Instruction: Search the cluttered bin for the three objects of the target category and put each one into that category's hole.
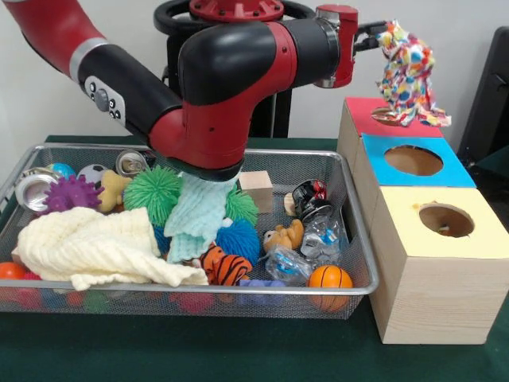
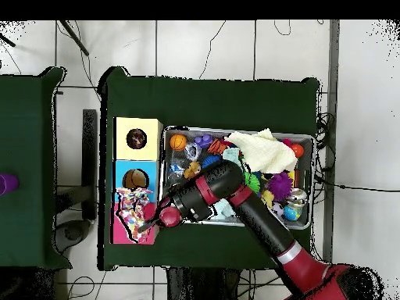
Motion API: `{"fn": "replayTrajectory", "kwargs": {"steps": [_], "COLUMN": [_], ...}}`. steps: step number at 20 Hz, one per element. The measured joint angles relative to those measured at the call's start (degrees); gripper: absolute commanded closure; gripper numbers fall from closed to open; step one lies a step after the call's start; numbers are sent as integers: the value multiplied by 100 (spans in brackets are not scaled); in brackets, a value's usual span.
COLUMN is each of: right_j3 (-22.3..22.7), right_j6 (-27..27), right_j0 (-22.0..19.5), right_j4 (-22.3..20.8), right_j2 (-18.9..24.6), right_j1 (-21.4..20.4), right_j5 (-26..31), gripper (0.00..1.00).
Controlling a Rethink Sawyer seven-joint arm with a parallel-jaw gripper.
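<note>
The gripper, closed on a soft, light multicoloured cloth by its top, dangles it limply over the red box's hole.

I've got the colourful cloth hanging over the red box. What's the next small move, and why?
Probably lower the hand a little so more of the cloth goes into the hole, then release. The multicoloured cloth hangs from the hand, its lower end draped at the hole of the red box, with part spilling toward the blue box. Dropped from here, it may catch on the rim.
</note>
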Motion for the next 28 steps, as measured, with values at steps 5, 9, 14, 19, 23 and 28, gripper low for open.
{"fn": "replayTrajectory", "kwargs": {"steps": [5,9,14,19,23,28], "right_j3": [121,373,545,637,695,725], "right_j6": [0,0,0,0,0,0], "right_j0": [-6,-19,-19,-20,-21,-11], "right_j4": [-12,-139,-323,-508,-602,-615], "right_j2": [12,36,60,105,139,154], "right_j1": [-92,-282,-450,-612,-731,-865], "right_j5": [-4,-108,-383,-744,-992,-1089], "gripper": [0,0,0,0,0,0]}}
